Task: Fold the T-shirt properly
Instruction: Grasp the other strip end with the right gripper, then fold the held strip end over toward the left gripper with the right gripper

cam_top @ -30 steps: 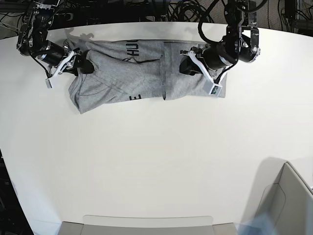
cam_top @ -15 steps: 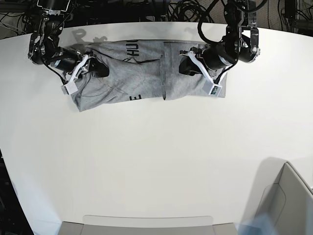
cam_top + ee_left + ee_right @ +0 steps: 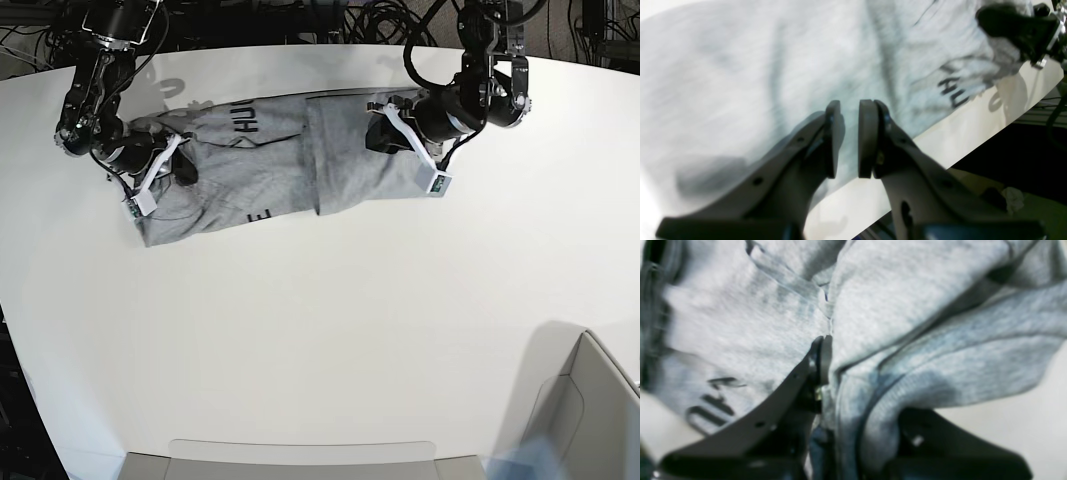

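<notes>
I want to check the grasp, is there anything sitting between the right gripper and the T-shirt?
No. The right gripper is already closed on a bunched fold of the T-shirt, with no other object visible between them.

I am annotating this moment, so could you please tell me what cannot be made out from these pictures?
- Base view: the black lettering on the heather-grey cotton T-shirt is partly folded under; the full word is unreadable.
- Right wrist view: cloth bunches over the right gripper, hiding one finger; motion blur softens everything.
- Left wrist view: the left gripper shows a narrow gap; whether cloth sits inside is unclear through blur.
- Base view: both grippers' fingertips are too small to judge.
</notes>
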Robot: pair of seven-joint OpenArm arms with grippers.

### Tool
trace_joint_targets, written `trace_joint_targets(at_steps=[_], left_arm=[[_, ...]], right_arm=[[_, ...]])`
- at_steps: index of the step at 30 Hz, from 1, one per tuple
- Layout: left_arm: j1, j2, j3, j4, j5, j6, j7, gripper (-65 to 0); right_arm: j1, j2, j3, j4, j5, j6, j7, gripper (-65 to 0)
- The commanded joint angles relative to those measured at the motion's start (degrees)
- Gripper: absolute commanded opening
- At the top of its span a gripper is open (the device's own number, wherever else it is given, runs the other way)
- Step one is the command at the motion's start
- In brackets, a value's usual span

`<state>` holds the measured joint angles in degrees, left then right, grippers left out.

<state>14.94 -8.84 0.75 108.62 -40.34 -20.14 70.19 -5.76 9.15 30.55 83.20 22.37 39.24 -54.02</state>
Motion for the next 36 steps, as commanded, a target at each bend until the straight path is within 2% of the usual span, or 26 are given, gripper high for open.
trace_joint_targets(at_steps=[1,2,5,11,14,18,21,25,36], left_arm=[[0.4,-0.1,-0.4,1.1,-1.0,0.0,-1.0,-55.5],[0.5,-0.1,-0.4,1.1,-1.0,0.0,-1.0,-55.5],[0.6,-0.1,-0.4,1.1,-1.0,0.0,-1.1,-55.5],[2.2,-0.3,-0.4,1.1,-1.0,0.0,-0.8,-55.5],[2.9,-0.3,-1.9,1.1,-1.0,0.0,-0.8,-55.5],[4.9,-0.2,-7.3,1.1,-1.0,-0.1,-0.8,-55.5],[6.3,-0.2,-11.6,1.1,-1.0,-0.3,-0.7,-55.5],[7.3,-0.3,-15.3,1.1,-1.1,-0.4,-0.7,-55.5],[8.3,-0.3,-15.6,1.0,-0.8,-0.4,-0.7,-55.5]], right_arm=[[-0.2,1.4,0.4,1.6,-5.3,-3.9,-1.5,-65.0],[-0.3,1.4,0.3,3.4,-7.1,-6.2,-0.5,-65.0],[-0.2,1.4,0.1,9.1,-13.8,-10.5,0.3,-65.0],[-1.1,0.7,-10.2,20.6,-28.7,-14.6,0.2,-65.0],[-2.1,-1.7,-16.0,25.9,-37.2,-15.6,0.2,-65.0],[-3.3,-6.5,-23.8,30.3,-49.6,-15.6,0.2,-65.0],[-4.2,-8.3,-30.6,31.0,-57.6,-15.6,0.2,-65.0],[-5.4,-9.1,-37.3,31.3,-61.8,-15.6,0.2,-65.0],[-5.8,-13.8,-48.5,30.4,-71.3,-15.7,0.2,-65.0]])
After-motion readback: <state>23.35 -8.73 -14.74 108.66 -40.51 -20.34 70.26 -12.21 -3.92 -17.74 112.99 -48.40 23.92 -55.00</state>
